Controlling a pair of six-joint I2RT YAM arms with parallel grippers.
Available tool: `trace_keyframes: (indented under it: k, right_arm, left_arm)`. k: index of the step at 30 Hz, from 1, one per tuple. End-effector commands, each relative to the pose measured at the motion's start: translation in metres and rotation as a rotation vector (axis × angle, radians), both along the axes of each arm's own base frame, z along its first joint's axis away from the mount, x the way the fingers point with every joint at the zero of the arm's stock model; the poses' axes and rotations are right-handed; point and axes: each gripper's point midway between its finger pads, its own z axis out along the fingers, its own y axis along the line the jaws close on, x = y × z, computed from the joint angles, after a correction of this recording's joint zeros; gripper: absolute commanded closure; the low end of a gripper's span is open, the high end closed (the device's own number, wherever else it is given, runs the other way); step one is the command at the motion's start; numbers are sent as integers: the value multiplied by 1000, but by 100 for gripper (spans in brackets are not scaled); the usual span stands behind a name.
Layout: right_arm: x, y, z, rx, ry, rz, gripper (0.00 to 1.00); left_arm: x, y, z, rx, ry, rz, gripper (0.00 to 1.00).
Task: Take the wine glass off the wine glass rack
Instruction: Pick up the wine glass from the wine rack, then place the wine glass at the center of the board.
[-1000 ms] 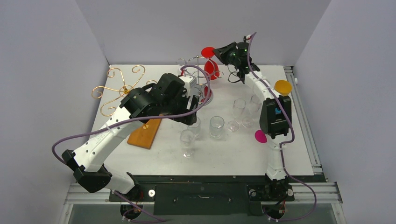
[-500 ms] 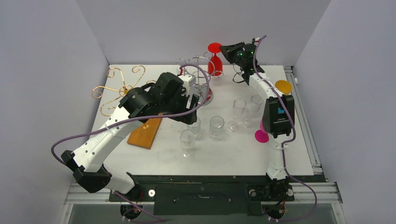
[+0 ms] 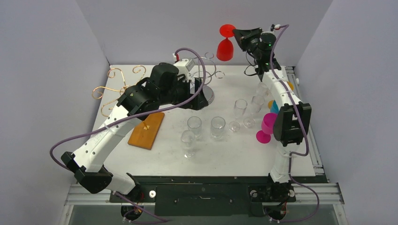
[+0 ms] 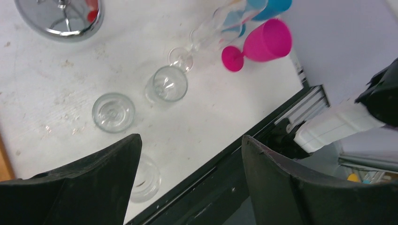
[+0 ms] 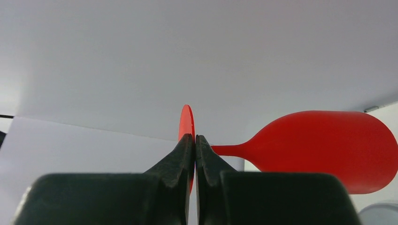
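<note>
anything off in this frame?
Only the red wine glass: it hangs foot-up, clear of the wine glass rack, pinched by the rim of its foot in the right gripper. Nothing looks spilled or broken.

red wine glass: smooth, glossy red plastic.
wine glass rack: thin chromed wire, mirror-polished base.
second rack: gold-toned metal wire.
board: orange-brown wood, matt.
tumblers: clear glass.
goblet: glossy pink plastic.
table: white, matt, scuffed.
right gripper: matt black plastic.
</note>
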Motion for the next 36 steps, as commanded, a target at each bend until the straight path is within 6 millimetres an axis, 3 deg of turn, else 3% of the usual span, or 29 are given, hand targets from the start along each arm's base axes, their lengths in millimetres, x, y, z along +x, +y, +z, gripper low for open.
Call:
trace_keyframes:
  k: [1,6,10,14,20,27,36]
  right_arm:
    - [-53,-25,106,2,-186,-41,100]
    - [-94,-33,135,5,-192,-27,100]
    - [-135,-33,151,87,-188,24,100]
    - [-184,-34,162,170,-186,71,100]
    - [-237,-40,173,269,-202,104,100]
    - [-275,-46,181,375,-201,124,100]
    - [-295,-45,177,503,-182,194,100]
  left_arm:
    - [29,-32,85,-297,-178,5,24]
    - [56,-54,127,-504,-272,18,23]
    - [74,-64,147,-649,-324,30,20]
    - [86,-71,155,-747,-354,28,17]
    - [91,-72,149,-820,-352,34,14]
    - [87,-66,139,-873,-338,38,10]
    - [63,-71,162,-1054,-373,-112,10]
